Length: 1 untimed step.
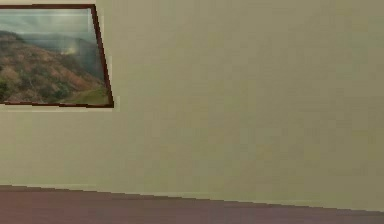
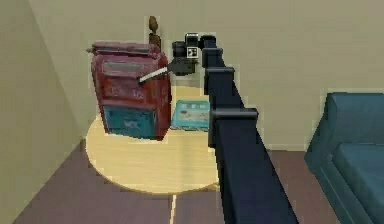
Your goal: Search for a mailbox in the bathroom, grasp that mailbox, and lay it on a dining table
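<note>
Table [image 2: 140,168] carried 1 mailbox [image 2: 120,100] near its left edge, 1 teal box [image 2: 190,114] beside it | 1 end effector [image 2: 156,73] was near the mailbox top; grasp state could not be determined | 1 wall picture [image 1: 50,55], 1 sofa [image 2: 352,150].

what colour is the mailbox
The mailbox is red with a blue lower front; best in the arm side view.

Setting: home interior, living-rm type. Evidence: 1 framed landscape painting [image 1: 52,55] on beige wall [image 1: 250,90]; dark floor [image 1: 150,208]; 1 round table [image 2: 120,170], light wood; 1 teal upholstered sofa [image 2: 355,140], arm side view's right.
</note>
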### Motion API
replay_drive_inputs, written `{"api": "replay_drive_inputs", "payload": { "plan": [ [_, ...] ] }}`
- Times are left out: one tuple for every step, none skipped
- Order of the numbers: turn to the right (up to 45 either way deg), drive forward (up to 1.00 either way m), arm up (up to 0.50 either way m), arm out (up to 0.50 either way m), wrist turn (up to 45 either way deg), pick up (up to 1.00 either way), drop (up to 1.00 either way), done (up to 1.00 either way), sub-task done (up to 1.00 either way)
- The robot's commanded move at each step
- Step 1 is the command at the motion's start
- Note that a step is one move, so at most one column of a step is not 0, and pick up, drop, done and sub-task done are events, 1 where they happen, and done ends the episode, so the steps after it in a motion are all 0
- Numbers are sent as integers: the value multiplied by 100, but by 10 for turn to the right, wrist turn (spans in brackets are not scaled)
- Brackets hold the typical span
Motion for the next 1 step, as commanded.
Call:
{"api": "replay_drive_inputs", "payload": {
  "plan": [
    [0, 0, 0, 0, 270, 0, 0, 0, 0]
  ]
}}
